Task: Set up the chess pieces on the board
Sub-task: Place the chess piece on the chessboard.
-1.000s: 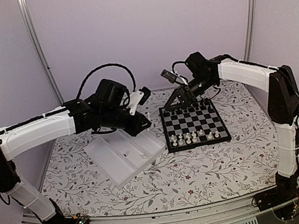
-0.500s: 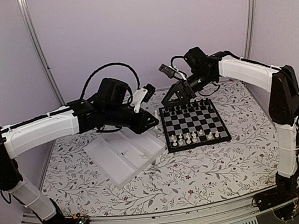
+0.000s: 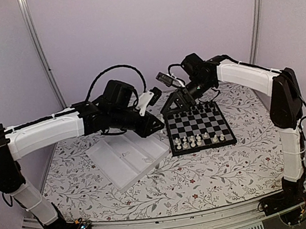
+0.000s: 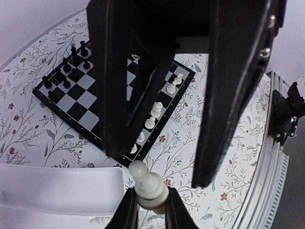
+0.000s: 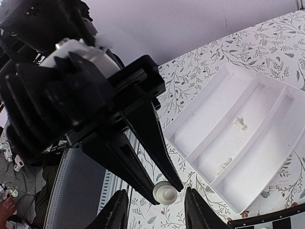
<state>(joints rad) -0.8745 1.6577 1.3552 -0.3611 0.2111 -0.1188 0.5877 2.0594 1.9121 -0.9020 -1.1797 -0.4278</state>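
The left arm reaches across the white tray toward the board. The left gripper is clenched on a single white chess piece, pinching it low on its base with its round head sticking out past the fingertips. The piece hangs in the air above the flowered worktop, over the strip between the tray's corner and the board's left edge, and it touches neither.

The right gripper comes in from the board's far side to meet it. Its jaws are spread apart, one finger on either side of the piece, and no contact shows in the right wrist view. From the left wrist camera, those two long black fingers fill most of the view, straddling the piece.

On the board, several white pieces stand along the rows nearest the arm bases. Black pieces line the far edge. Two small white pieces lie on their sides in the middle compartment of the tray.
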